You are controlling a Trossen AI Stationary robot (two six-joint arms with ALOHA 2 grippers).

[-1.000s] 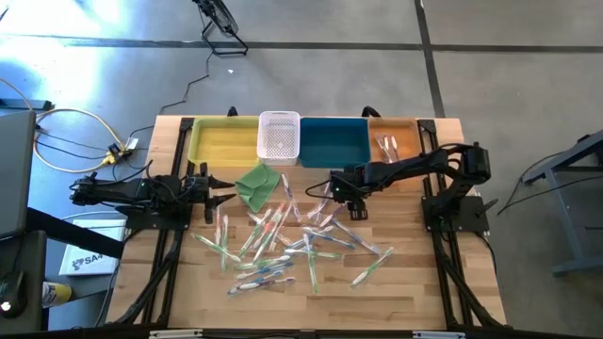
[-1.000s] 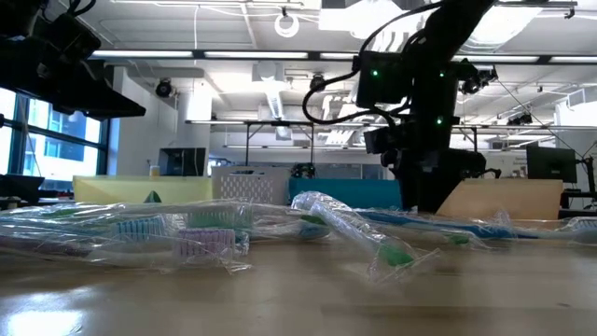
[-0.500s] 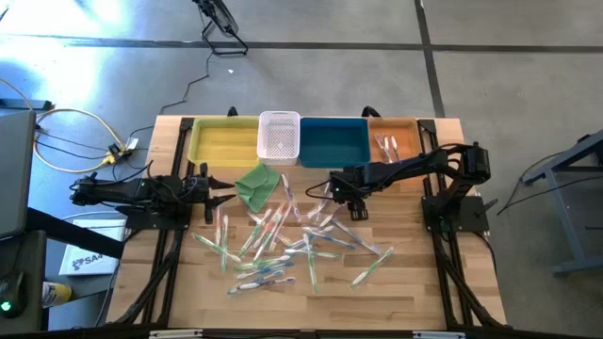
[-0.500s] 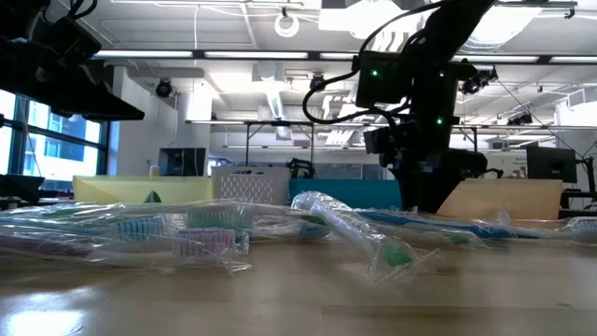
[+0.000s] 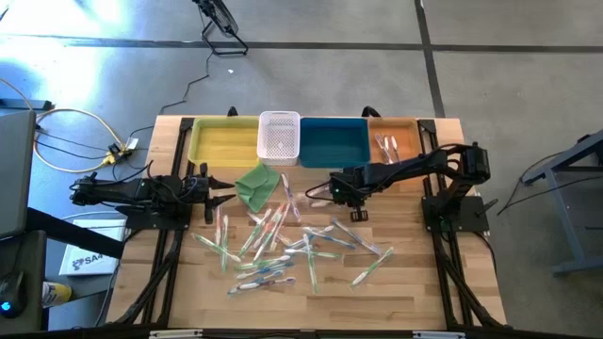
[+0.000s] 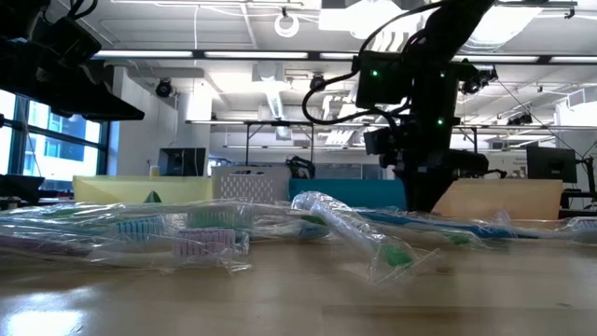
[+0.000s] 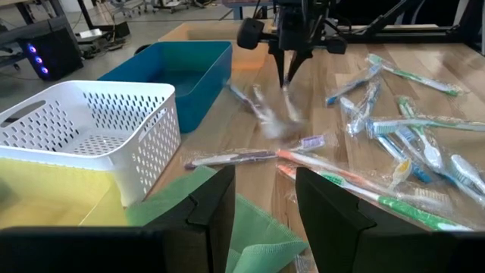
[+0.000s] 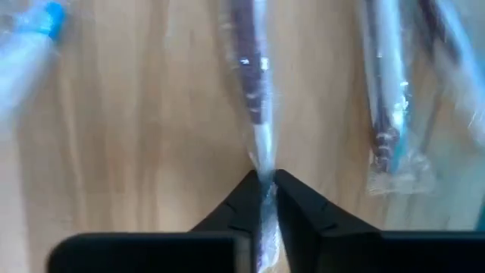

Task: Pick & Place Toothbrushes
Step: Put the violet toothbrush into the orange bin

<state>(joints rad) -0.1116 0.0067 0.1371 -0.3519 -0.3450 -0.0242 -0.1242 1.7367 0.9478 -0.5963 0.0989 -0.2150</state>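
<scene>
We have the right gripper (image 8: 263, 186) pinched on a wrapped toothbrush (image 8: 254, 98), the left gripper (image 7: 265, 220) waiting part open, so next we lift it toward the bins (image 5: 334, 141).

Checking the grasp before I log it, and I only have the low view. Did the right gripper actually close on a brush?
Observer: Yes. The right wrist view shows the right gripper pinched on a wrapped toothbrush with a dark handle.
Operator: Where on the table is that?
Observer: From above, the right gripper is at the pile's upper right edge, just below the teal bin.
Operator: Anything binned already?
Observer: A few toothbrushes lie in the orange bin; the yellow bin looks empty.
Operator: Left arm?
Observer: The left gripper is parked beside the green cloth, fingers apart, holding nothing.
</scene>
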